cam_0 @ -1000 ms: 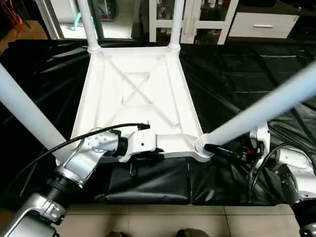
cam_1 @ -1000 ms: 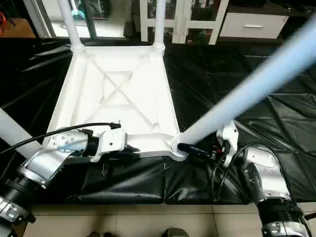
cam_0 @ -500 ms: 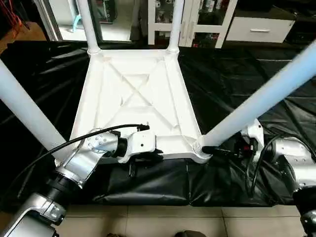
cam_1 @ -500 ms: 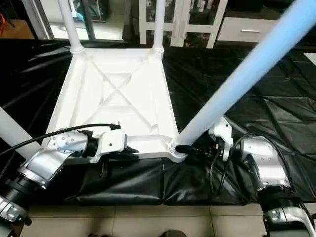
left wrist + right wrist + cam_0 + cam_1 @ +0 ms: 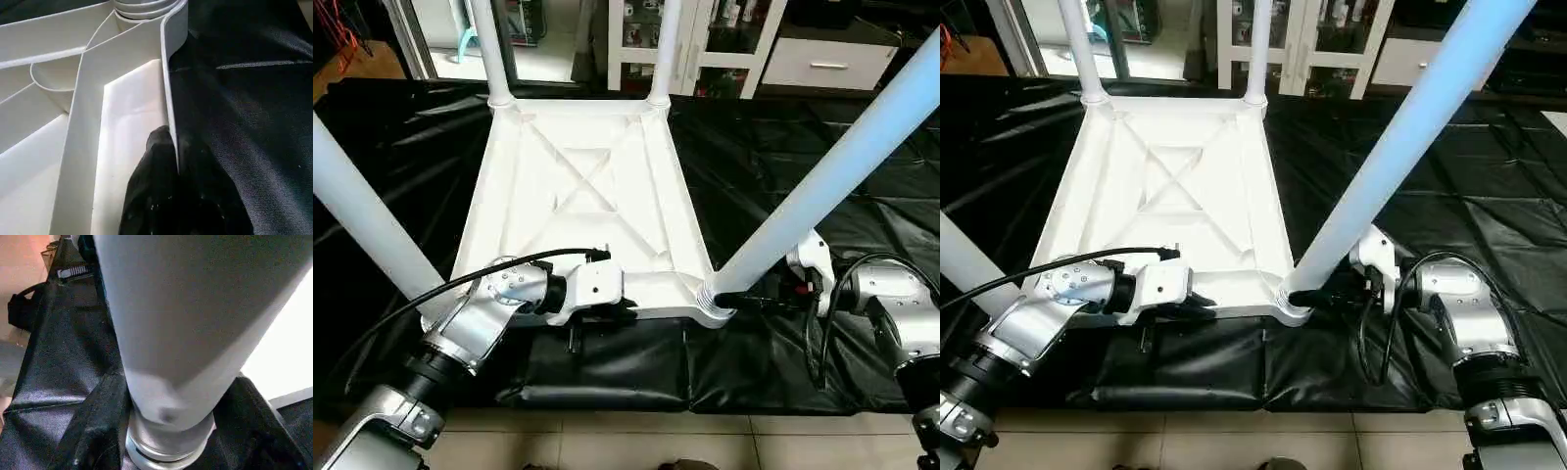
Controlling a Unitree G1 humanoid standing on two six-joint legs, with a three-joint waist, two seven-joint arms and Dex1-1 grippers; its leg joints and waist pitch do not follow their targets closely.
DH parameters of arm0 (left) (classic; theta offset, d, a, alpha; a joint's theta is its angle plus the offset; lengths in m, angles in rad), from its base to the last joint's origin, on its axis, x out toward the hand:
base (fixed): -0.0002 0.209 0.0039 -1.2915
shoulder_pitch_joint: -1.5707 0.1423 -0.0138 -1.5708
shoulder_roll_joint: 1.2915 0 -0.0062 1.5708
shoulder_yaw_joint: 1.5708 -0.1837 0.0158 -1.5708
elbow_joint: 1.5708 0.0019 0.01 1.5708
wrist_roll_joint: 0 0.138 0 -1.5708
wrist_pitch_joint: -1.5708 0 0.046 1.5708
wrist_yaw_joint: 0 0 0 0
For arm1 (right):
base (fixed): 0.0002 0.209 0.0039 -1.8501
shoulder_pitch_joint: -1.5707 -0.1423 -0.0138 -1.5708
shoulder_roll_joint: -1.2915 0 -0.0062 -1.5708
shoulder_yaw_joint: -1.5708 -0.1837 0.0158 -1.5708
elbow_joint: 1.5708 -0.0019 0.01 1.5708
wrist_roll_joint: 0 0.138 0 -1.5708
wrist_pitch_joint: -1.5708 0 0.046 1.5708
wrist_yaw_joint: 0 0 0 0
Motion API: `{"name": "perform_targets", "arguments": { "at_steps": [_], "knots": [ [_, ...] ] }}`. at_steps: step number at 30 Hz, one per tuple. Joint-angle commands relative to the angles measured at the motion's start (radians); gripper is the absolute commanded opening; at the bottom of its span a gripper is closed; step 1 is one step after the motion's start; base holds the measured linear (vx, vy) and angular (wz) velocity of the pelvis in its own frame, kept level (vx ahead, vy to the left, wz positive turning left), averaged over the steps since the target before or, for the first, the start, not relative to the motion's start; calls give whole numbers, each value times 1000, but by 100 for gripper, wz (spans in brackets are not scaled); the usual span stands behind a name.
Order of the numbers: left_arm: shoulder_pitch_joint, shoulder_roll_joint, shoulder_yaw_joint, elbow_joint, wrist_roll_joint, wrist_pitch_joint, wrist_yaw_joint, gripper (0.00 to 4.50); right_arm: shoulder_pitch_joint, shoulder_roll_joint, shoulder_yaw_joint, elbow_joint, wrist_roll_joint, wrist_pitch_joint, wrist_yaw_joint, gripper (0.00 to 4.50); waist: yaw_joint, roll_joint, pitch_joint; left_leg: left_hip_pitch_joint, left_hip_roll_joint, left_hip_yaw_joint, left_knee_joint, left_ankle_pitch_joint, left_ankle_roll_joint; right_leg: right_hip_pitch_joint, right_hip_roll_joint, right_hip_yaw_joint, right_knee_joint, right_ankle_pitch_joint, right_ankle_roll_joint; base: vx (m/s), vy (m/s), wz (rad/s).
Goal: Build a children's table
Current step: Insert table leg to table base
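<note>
The children's table lies upside down on a black sheet, its white ribbed top (image 5: pixel 587 196) facing up. Two legs (image 5: pixel 487 49) (image 5: pixel 666 49) stand in the far corner sockets. A third leg (image 5: pixel 362 215) rises from the near left corner. My left gripper (image 5: pixel 619 311) is shut on the top's near rim (image 5: pixel 168 73), its black fingers (image 5: pixel 156 186) pinching the thin wall. My right gripper (image 5: pixel 736 297) is closed around the foot of the fourth leg (image 5: pixel 832 176), which leans out of the near right socket (image 5: pixel 713 305) towards the upper right. In the right wrist view that leg (image 5: pixel 186 323) sits close between the fingers.
The black sheet (image 5: pixel 783 147) covers the work table around the table top, with folds at its near edge. A white glass-door cabinet (image 5: pixel 724 39) and a white drawer unit (image 5: pixel 822 59) stand at the back. Tiled floor (image 5: pixel 607 441) runs along the near side.
The near right leg has swung to a steeper, more upright lean in its socket, and my right arm has moved with it. The left gripper has kept its hold on the rim.
</note>
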Motion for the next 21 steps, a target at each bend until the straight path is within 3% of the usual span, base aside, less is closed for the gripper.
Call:
{"name": "perform_targets", "arguments": {
  "at_steps": [1, 7, 12, 14, 17, 21],
  "knots": [
    [6, 12, -22, 20, 49, 4, 4, 0, 88, 17, 130, 85, -116, 50, 29, 198, -7, 3, -25, 14, 19, -5, -69, -302, 35, 17, -48, 31, -93, -206, -242, 0, 0, 0],
    [11, 13, -20, 13, 49, 5, 9, 0, 121, 56, 84, 70, -100, 32, -68, 198, -8, 4, -20, 15, 19, -8, -75, -354, 16, 10, -51, 33, -103, -295, -212, 0, 0, 0],
    [16, 11, -17, 7, 47, 12, 15, 0, 136, 106, 37, 66, -84, 43, -198, 198, -13, 0, -13, 21, 17, -16, -82, -439, -11, -2, -51, 33, -118, -457, -156, 0, 0, 0],
    [19, 7, -14, -8, 39, 34, 18, 0, 142, 147, 0, 66, -67, 63, -295, 198, -18, -1, -8, 26, 13, -23, -83, -487, -21, -12, -53, 32, -129, -573, -117, 0, 0, 0],
    [19, 5, -13, -19, 37, 51, 21, 0, 147, 168, -15, 64, -70, 80, -349, 198, -28, -3, -9, 15, 12, -36, -91, -485, -25, -7, -55, 30, -128, -597, -91, 0, 0, 0],
    [17, -3, -16, -50, 46, 112, 39, 0, 127, 218, -37, 95, -85, 110, -481, 198, -41, 1, -7, 16, 10, -43, -92, -507, -29, -13, -55, 32, -130, -610, -95, 0, 0, 0]
  ]
}}
